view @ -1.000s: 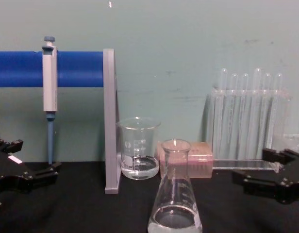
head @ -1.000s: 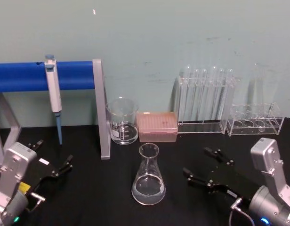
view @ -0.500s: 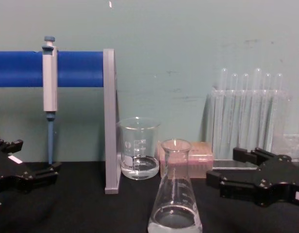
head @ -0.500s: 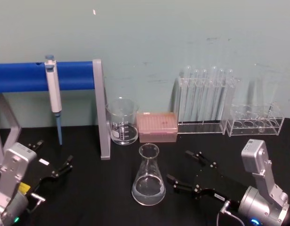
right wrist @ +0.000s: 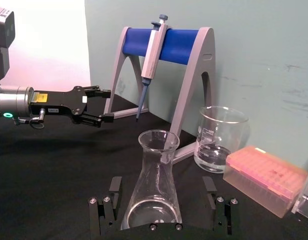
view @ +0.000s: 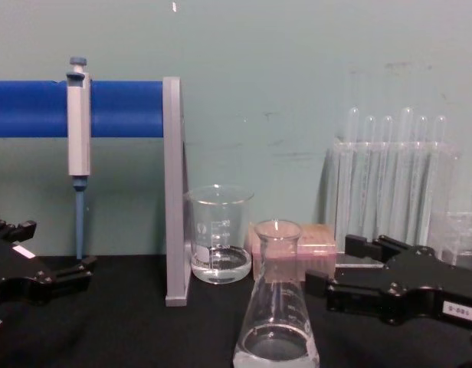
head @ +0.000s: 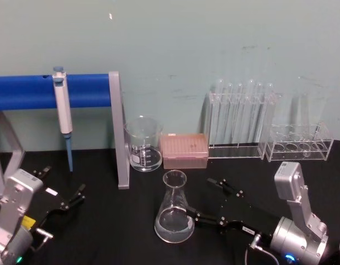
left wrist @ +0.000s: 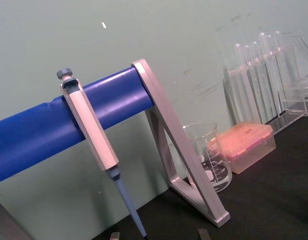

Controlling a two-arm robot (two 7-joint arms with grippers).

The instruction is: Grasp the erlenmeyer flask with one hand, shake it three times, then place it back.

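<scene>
As pincer (head: 203,199) flanks it, flask (head: 174,207) — shallow liquid (head: 173,228)

Clear erlenmeyer flask (head: 174,212), upright, little liquid, between spread fingers of right gripper (head: 200,199)

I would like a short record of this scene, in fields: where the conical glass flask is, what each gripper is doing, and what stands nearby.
Flask: clear glass conical erlenmeyer flask, upright on the black table, a little clear liquid inside.
Right gripper: open, fingers low at the flask's right side, not closed on it.
Left gripper: open, low at the table's left, apart from the flask.
Behind flask: cylindrical glass beaker, pink box.
Stage: flask not yet grasped.
</scene>
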